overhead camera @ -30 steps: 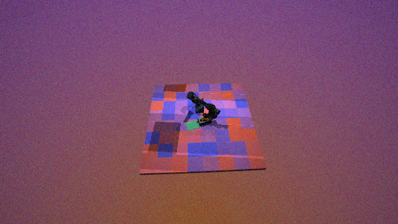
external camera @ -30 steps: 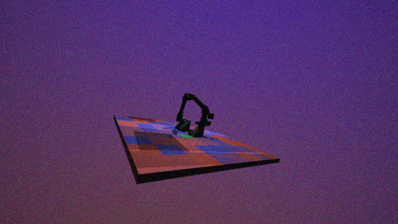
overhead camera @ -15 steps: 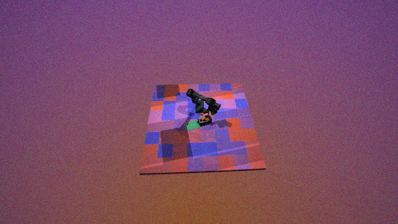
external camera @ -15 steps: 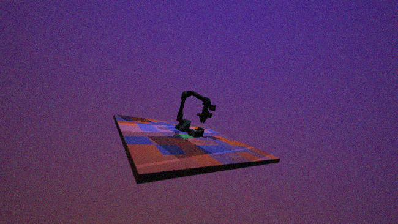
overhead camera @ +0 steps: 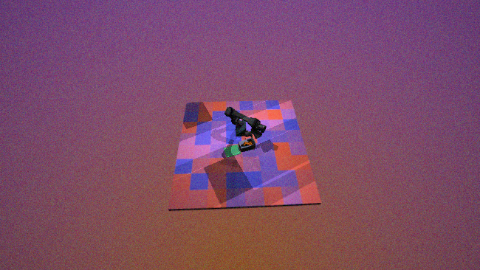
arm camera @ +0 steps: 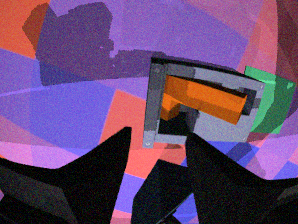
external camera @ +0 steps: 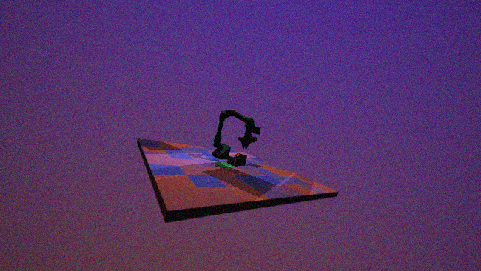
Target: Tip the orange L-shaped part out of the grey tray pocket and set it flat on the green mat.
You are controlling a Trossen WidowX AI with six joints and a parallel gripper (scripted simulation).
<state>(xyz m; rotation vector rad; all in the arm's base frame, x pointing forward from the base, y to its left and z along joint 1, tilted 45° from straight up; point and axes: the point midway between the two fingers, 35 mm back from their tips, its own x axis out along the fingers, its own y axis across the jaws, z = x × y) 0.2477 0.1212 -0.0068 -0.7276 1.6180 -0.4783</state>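
Note:
The orange L-shaped part (overhead camera: 247, 142) (external camera: 238, 155) (arm camera: 206, 97) is in the grey tray (overhead camera: 247, 149) (external camera: 237, 161) (arm camera: 217, 126). It looks tipped: in the wrist view its straight end, at the right, stands up clear of the pocket, with a dark pocket end showing beyond it. Its L-shaped end is low at the left, partly in shadow. The green mat (overhead camera: 232, 150) (external camera: 223, 164) (arm camera: 283, 100) lies beside the tray and bears nothing. My gripper (external camera: 245, 147) (arm camera: 159, 135) is partly open and empty, well above the tray's level. In the top view its fingertips are too small to make out.
The table (overhead camera: 199, 201) (external camera: 177, 203) has a patchwork of coloured squares with dark shadows across it. The arm's base (overhead camera: 241, 129) (external camera: 221, 151) stands close behind the tray and mat. The tray's raised walls surround the part.

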